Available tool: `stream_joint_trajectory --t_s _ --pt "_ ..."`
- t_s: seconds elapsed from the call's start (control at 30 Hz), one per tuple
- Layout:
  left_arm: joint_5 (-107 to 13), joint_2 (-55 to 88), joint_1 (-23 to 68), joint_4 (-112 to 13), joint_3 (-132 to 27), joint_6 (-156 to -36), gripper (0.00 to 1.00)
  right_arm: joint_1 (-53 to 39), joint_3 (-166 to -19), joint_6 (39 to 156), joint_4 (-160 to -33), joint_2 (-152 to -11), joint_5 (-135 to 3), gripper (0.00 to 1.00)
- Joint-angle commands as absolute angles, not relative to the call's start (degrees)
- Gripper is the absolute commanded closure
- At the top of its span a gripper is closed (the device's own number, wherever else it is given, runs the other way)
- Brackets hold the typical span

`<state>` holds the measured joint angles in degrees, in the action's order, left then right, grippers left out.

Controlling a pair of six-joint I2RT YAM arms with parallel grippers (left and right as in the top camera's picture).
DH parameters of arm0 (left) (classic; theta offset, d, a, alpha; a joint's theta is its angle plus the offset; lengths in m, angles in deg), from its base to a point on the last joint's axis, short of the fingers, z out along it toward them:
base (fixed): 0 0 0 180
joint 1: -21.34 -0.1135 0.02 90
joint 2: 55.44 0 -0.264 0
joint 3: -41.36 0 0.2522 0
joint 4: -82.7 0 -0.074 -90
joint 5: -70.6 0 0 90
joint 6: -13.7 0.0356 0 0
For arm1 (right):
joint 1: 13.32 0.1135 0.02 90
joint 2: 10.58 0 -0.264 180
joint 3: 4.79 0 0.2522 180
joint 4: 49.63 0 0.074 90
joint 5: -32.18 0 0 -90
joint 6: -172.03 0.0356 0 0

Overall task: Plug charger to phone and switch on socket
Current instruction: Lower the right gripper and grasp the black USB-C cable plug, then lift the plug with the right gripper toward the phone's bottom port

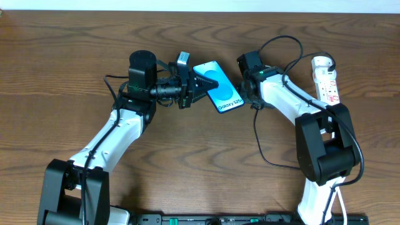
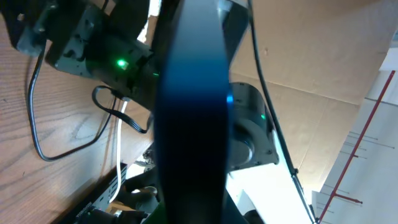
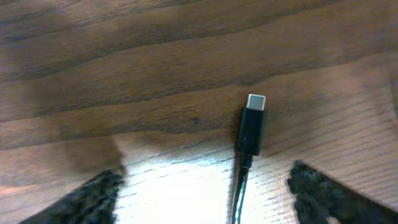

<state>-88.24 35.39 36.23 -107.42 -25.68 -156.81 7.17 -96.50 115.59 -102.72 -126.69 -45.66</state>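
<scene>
Okay, counts first: one phone [image 1: 220, 87], one charger [image 3: 251, 126], one socket [image 1: 326, 76], two arms, two grippers.

Left gripper [image 1: 200, 83] is clamped on the phone's left long edge. The phone sits upper centre of the table [image 1: 187, 156], screen up, cyan, turned diagonally, its far end pointing off to the left. In the left wrist view the phone is only a dark blurred band seen edge-on, very close to the lens.

Right gripper [image 3: 205, 177] has its fingers [image 3: 93, 196] spread wide and grasps nothing. The charger's plug lies flat on the wood between them, touching neither finger, with its pale metal tip pointing away from the camera. Bare wood shows on both sides of the plug and beyond the tip.

Overhead, the thin cable loops down from the right wrist area and curves toward the right arm's base.

The socket lies near the table's right edge, rounded end toward the far side, just beside the right arm's elbow. Whether its switch is on, cannot tell.

Open wood fills the far strip, the left side and the middle front between the two arms. The phone's right end and the right wrist are close together, little room there.
</scene>
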Motion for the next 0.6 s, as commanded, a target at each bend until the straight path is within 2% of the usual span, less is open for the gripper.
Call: stream_joint_trajectory --t_s 0.0,0.23,0.43,0.57 --pt "-89.0 35.4 36.1 -108.0 -26.8 -155.4 0.93 6.7 -97.4 119.7 -103.8 -130.0 -46.3 0.29" --pt "-89.0 35.4 36.1 -108.0 -26.8 -155.4 0.93 6.7 -97.4 119.7 -106.6 -132.6 -49.8 0.51" --pt "-89.0 35.4 36.1 -108.0 -26.8 -155.4 0.93 6.7 -97.2 119.7 -110.8 -133.0 -49.8 0.53" --pt "-89.0 35.4 36.1 -108.0 -26.8 -155.4 0.92 6.7 -97.2 119.7 -113.0 -133.0 -49.8 0.62"
